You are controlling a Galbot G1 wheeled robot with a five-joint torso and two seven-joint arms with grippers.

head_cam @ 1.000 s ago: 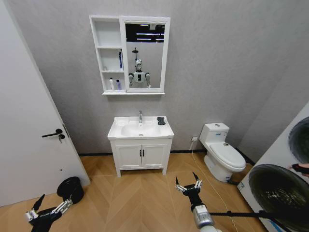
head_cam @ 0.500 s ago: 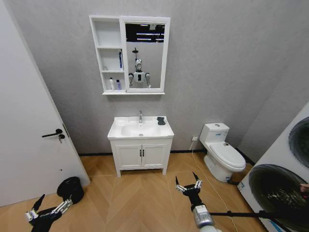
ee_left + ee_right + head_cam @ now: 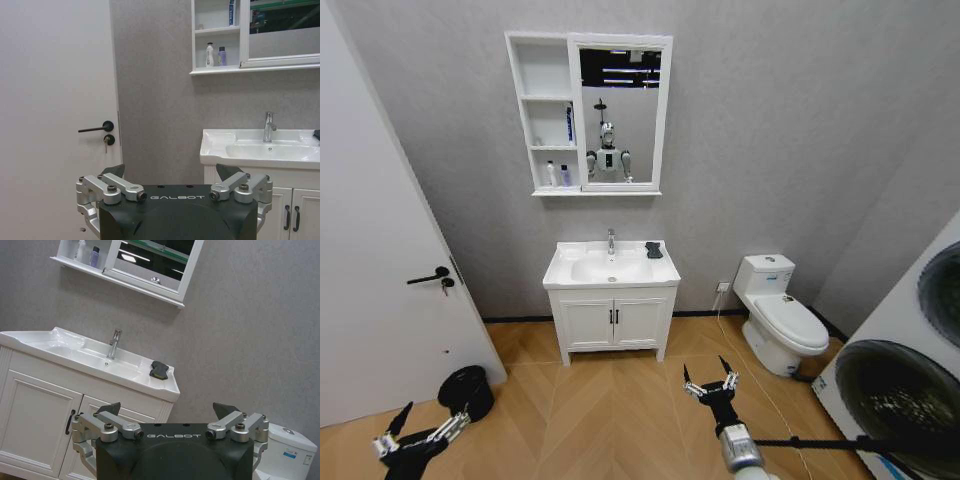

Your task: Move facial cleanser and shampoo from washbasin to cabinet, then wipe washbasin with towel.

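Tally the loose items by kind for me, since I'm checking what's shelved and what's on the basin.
Bottles in the cabinet's lowest niche: 2, a white bottle and a purple bottle
Blue tube in the middle niche: 1
Towel on the washbasin, at its back right corner: 1
Total: 4

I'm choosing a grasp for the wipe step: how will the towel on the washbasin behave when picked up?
The towel looks like folded soft cloth, so it will probably flop and unfold if pinched at one edge. It seems light and unlikely to roll. It lies near the washbasin corner, so a push might slide it off.
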